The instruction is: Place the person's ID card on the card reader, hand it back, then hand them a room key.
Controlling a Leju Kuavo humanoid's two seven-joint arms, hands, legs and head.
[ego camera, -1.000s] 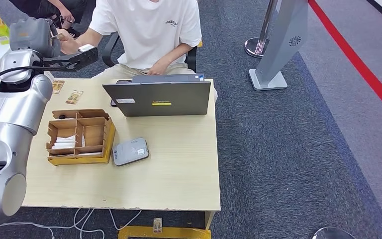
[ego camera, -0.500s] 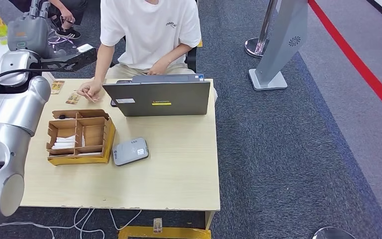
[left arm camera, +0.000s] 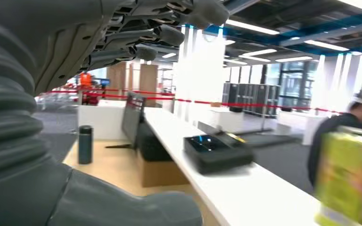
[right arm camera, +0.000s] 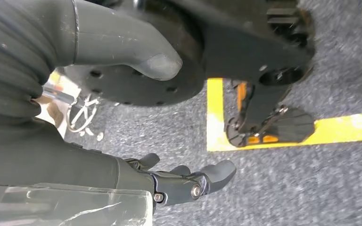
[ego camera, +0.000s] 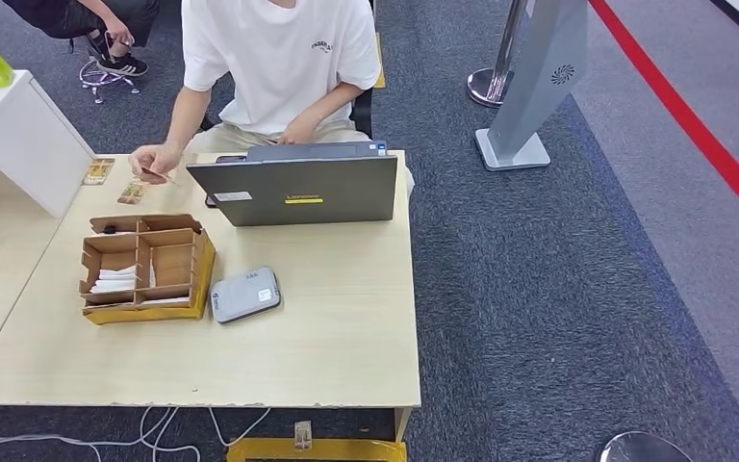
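Note:
A person in a white T-shirt sits behind the wooden table. Their hand pinches a small card at the table's far left. The grey card reader lies flat beside a cardboard divider box with white key cards in one compartment. In the left wrist view my left hand is raised with fingers spread and nothing in it. My right hand hangs over the carpet, fingers loosely apart, holding nothing.
A closed-back grey laptop stands at the table's far edge. Two small cards lie near the far left corner. A white counter adjoins the table on the left. A grey sign stand and a red barrier belt are to the right.
My left arm, raised toward the person before, has left the head view. The person's hand came down to the table with a card. The head view has shifted slightly.

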